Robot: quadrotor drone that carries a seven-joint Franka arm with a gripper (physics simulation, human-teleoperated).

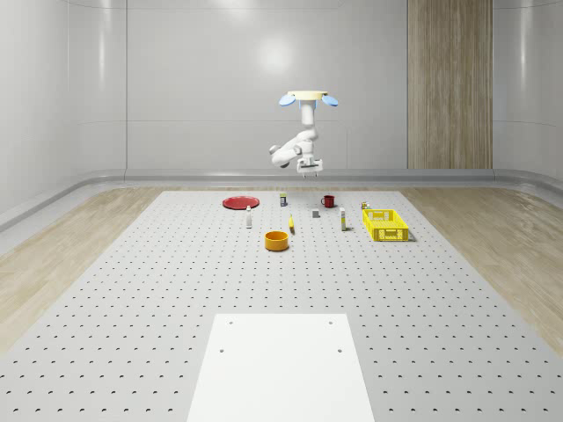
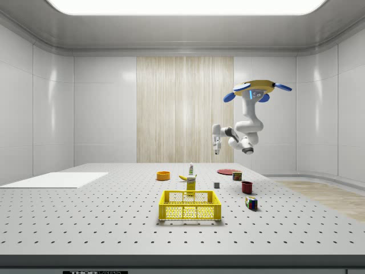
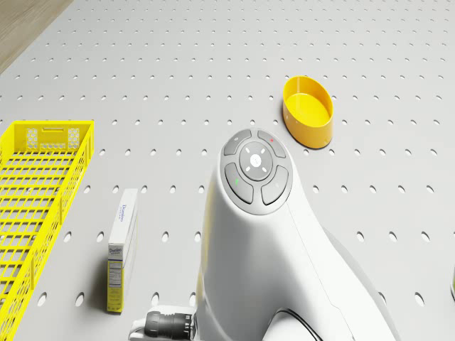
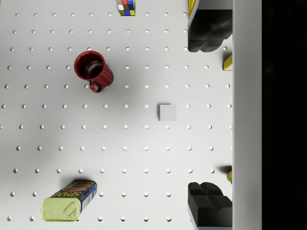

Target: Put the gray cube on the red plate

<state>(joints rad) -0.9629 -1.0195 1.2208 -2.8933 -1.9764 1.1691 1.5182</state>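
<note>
The small gray cube (image 1: 315, 214) (image 2: 217, 185) (image 4: 167, 112) rests on the perforated table, apart from everything else. The flat red plate (image 1: 239, 202) (image 2: 227, 171) lies farther toward the whole-scene view's left. The drone (image 1: 308, 97) (image 2: 256, 88) hovers high above the table, roughly over the cube and a red mug. Its white arm (image 3: 263, 249) bends down, and the gripper (image 1: 310, 167) (image 2: 216, 149) (image 4: 208, 120) hangs well above the cube. It is open and holds nothing. In the wrist view the two dark fingers (image 4: 208, 31) stand wide apart, with the cube a little off their line.
A red mug (image 4: 93, 69) (image 1: 328, 201), a Spam can (image 4: 69, 201) and a colour-puzzle cube (image 4: 126, 6) (image 2: 251, 202) lie around the gray cube. A yellow basket (image 1: 385, 225) (image 3: 35, 199), an orange bowl (image 1: 277, 240) (image 3: 308, 111), a small box (image 3: 122, 249) and a white sheet (image 1: 281, 365) are also on the table.
</note>
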